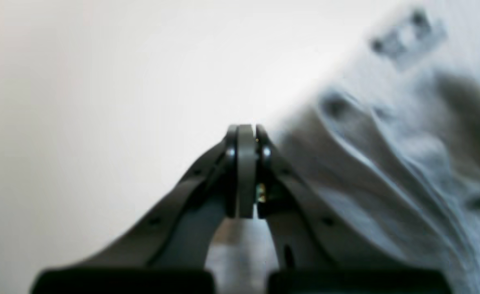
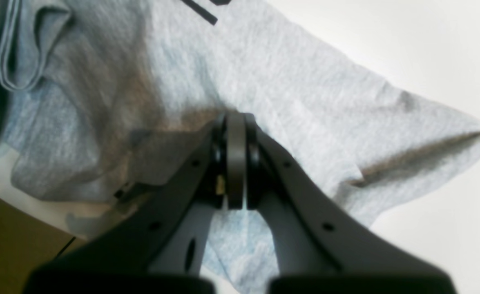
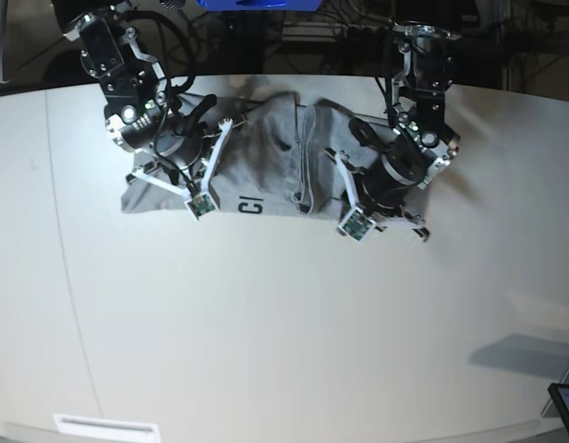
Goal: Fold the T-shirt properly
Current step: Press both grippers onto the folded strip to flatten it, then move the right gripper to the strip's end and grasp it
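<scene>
T-shirt (image 1: pixel 387 163) cloth fills the right half of the left wrist view, grey, blurred and heavily creased, with a small dark mark near the top corner. The left gripper (image 1: pixel 246 132) sits at centre with its jaws pressed together; its tip lies at the edge of the cloth, over the white table (image 1: pixel 101 102), and nothing is visibly pinched between the jaws.

In the right wrist view the T-shirt (image 2: pixel 284 90) spreads from the upper left to a pointed sleeve end at the right, with hemmed folds bunched at the left and a fragment of black lettering at the top edge. The right gripper (image 2: pixel 235 120) is over the cloth, jaws pressed together; whether any fabric is caught between them cannot be told. White table (image 2: pixel 427 49) shows at the right, and a brown surface (image 2: pixel 11 241) at the lower left corner.

From the base view the T-shirt (image 3: pixel 275 157) lies rumpled along the far side of the table (image 3: pixel 266 332), between and under both arms, black letters showing on its near edge. The right gripper (image 3: pixel 155 159) is over its left part, the left gripper (image 3: pixel 409 205) at its right end.
</scene>
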Motion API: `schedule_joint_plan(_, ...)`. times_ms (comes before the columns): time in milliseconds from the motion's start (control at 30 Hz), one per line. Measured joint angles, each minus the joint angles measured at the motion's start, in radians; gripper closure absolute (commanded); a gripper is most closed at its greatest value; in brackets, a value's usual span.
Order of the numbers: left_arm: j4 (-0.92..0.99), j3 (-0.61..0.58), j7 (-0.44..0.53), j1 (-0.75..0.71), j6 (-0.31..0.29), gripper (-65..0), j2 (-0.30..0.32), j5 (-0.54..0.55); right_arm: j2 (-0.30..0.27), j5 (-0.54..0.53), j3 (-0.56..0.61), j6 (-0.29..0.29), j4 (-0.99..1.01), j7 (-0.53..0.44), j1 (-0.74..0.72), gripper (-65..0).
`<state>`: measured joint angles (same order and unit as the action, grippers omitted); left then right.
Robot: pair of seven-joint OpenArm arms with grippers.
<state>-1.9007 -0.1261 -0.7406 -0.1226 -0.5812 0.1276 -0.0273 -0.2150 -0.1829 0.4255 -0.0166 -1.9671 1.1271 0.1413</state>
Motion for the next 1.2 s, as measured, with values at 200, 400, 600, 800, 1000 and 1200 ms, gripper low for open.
schedule_joint_plan(200,-0.062,0.005,-0.053,-0.048,-0.003,0.0,-0.004,0.006,0.002,0.000,0.000,0.000,0.000,0.000,0.000,0.0)
schedule_joint_plan(400,-0.048,-0.105,-0.051,-0.048,-0.003,0.0,-0.002,0.005,0.003,-0.001,0.000,0.000,0.000,-0.001,0.000,0.0)
schedule_joint_plan(600,0.113,-0.123,-0.047,-0.003,0.000,0.0,-0.040,0.003,0.003,-0.001,0.000,0.000,0.000,-0.003,0.000,0.0)
schedule_joint_plan(800,0.070,-0.122,-0.053,-0.011,-0.002,0.0,-0.036,-0.002,0.000,0.000,-0.003,0.000,0.000,-0.003,-0.002,0.0)
schedule_joint_plan(1000,-0.116,-0.003,-0.041,0.000,0.002,0.0,-0.023,0.002,0.000,0.000,-0.002,0.000,0.000,-0.003,-0.005,0.0)
schedule_joint_plan(1200,-0.097,0.078,-0.058,-0.140,-0.010,0.0,0.024,0.002,-0.004,-0.002,-0.017,0.000,0.000,-0.004,-0.005,0.0)
